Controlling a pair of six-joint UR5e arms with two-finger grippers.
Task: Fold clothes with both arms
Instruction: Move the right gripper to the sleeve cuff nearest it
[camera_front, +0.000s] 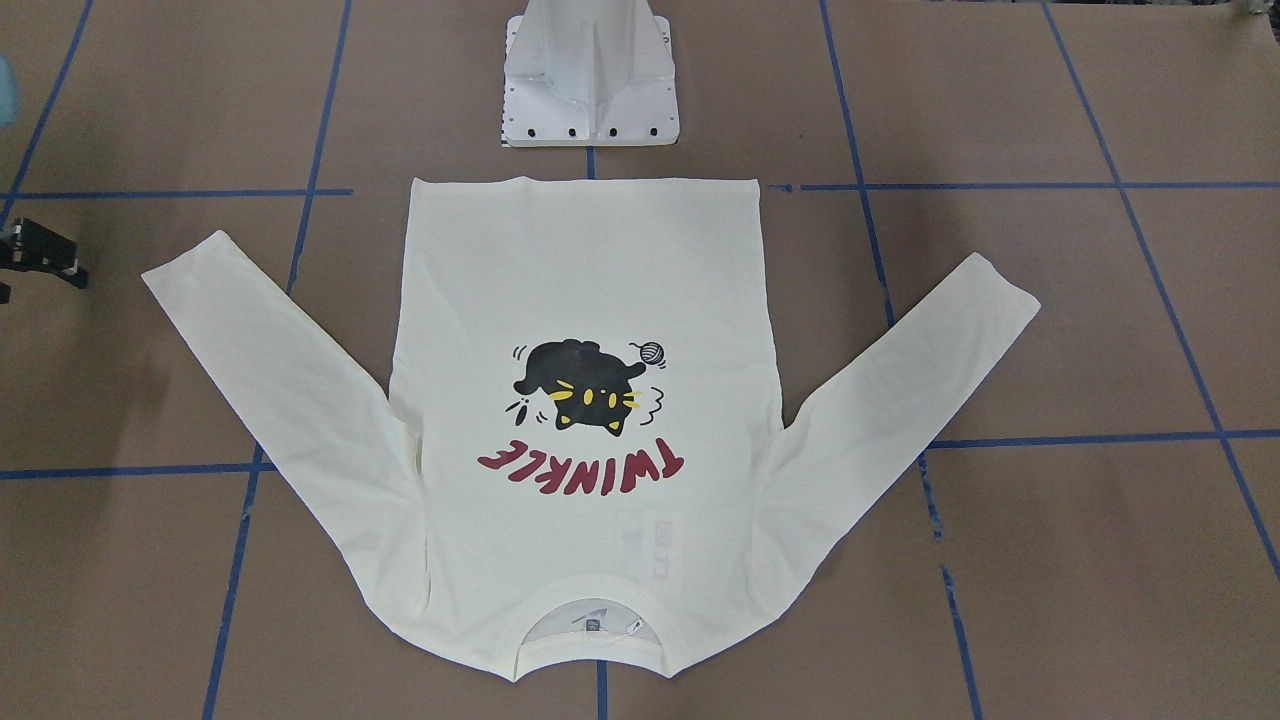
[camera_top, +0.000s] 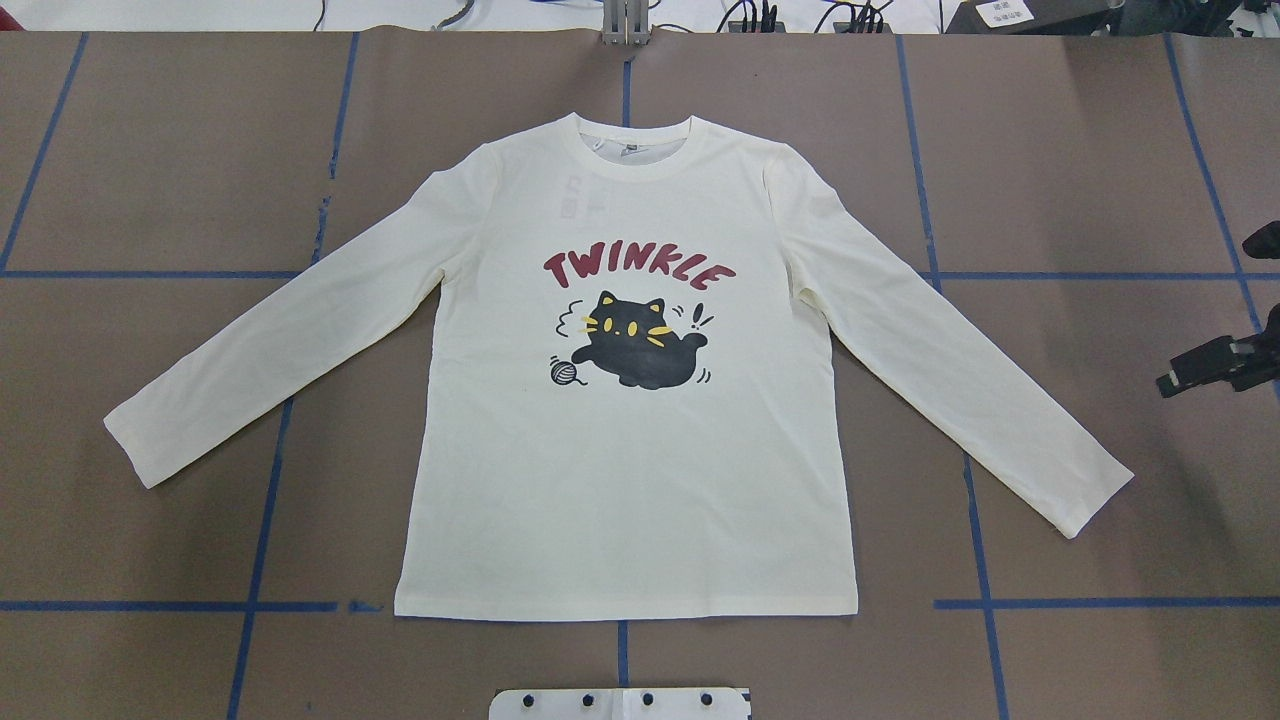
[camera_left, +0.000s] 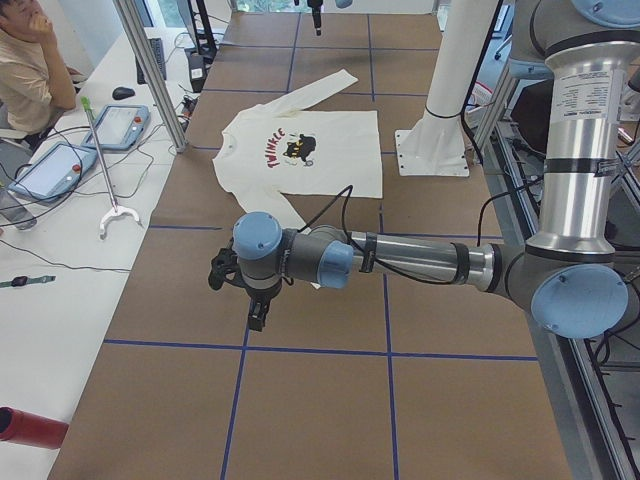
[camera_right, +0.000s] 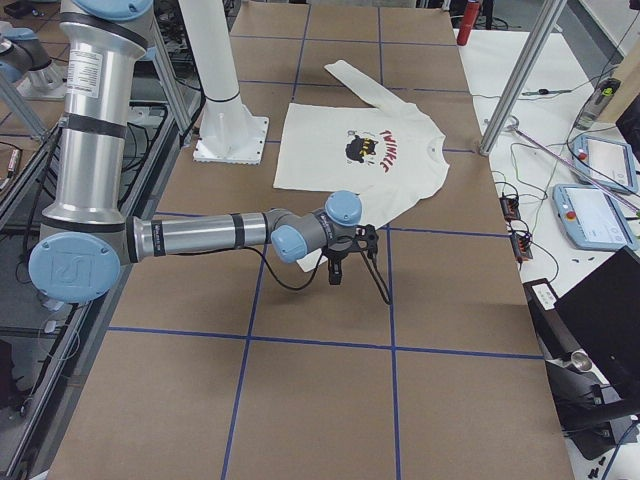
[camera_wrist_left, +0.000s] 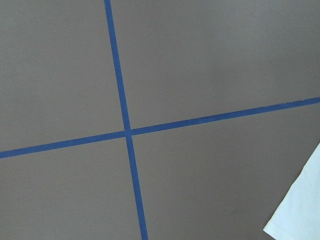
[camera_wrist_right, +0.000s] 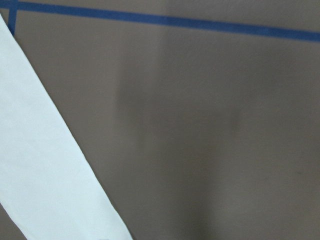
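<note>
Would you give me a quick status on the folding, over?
Right gripper and left gripper clear of the T-shirt, both open. Shirt flat, print up, sleeves spread, unfolded. Nothing on it.

The left arm (camera_left: 420, 262) and right arm (camera_right: 200, 235) are silver-grey tubes joined by darker grey joints with round light blue caps, one cap embossed with a logo. Each upright tube carries a white printed label and black bands. Black cables loop along the forearms to the black left gripper (camera_left: 257, 318) and right gripper (camera_right: 337, 273). The white pedestal (camera_front: 590, 90) has dark screws along its plate.

T-shirt (camera_front: 590, 270) spread flat, brown table (camera_front: 1060, 330)
</note>
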